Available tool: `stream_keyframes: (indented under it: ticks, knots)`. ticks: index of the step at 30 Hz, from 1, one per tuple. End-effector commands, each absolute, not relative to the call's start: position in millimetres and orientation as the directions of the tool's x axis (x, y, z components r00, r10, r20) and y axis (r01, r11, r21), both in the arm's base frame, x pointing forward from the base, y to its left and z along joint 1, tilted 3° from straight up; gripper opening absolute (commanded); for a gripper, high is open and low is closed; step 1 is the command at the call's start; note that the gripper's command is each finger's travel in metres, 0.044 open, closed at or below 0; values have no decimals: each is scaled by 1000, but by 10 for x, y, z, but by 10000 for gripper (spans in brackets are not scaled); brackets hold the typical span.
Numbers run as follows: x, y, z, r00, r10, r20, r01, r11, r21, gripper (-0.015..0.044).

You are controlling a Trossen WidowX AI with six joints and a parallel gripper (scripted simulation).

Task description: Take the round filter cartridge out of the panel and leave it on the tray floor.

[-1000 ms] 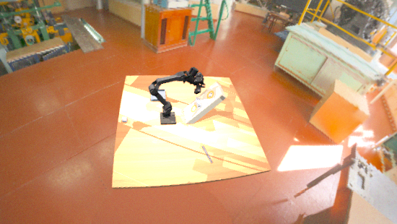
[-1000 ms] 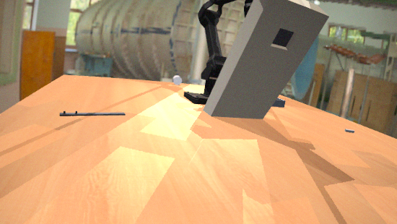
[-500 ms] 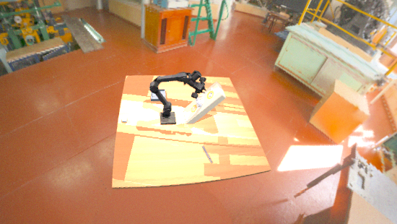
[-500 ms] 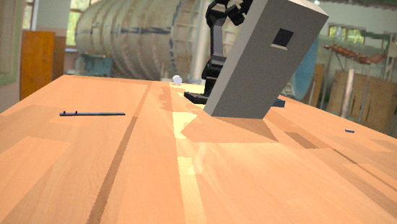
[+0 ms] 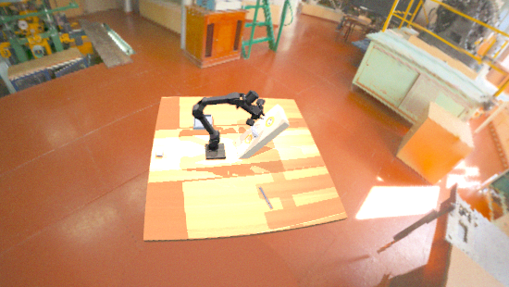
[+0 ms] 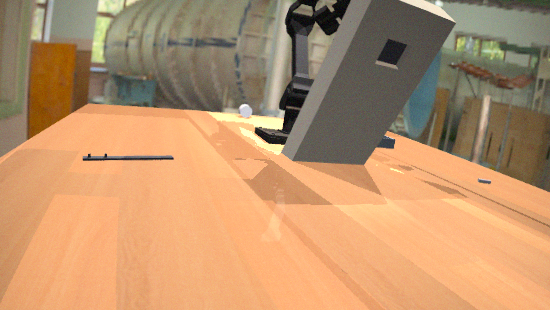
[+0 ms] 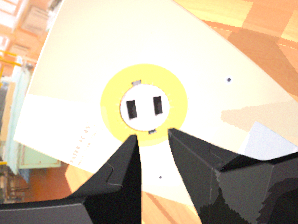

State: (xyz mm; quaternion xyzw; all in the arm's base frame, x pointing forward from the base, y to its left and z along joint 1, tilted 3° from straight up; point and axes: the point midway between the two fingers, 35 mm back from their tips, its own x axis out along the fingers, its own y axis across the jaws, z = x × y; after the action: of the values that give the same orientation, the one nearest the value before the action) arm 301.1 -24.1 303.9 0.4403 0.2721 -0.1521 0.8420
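Service panel: cream-faced slab, leaning back on the wooden table top. Seen from behind in the exterior view, it is a grey block with one small square opening high on its rear face.

Panel contents: one round filter cartridge, white-faced, seated flush in the panel inside a yellow ring. Two narrow dark slots stand side by side on its face. A second round yellow-ringed fitting shows lower on the same panel face in the top view; detail is too small to read.

Tray: a small bluish patch behind the arm in the top view, partly hidden by the arm; contents cannot be made out.

Loose items on the table top: a thin dark bar lying flat well apart from the panel; a small white object near the arm's base; a tiny dark piece off to the far side.

Gripper: fingers set narrowly apart, leaving a slim gap with nothing between them. The fingertips point at the panel face just below the cartridge, at the lower edge of the yellow ring. Whether they touch the panel cannot be told. The gripper holds nothing.

Arm: black, arched over from its base toward the panel's upper face.
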Motion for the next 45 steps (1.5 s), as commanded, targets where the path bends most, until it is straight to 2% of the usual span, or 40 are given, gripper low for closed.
stream_keyframes:
  ticks: [1,28,45]
  knots:
    - [3069,-239,3007,807,-14,-591,495,563,662,90]
    - [3409,-243,2753,808,-14,-589,493,563,663,90]
    - [3410,-251,2738,808,-14,-589,493,563,663,90]
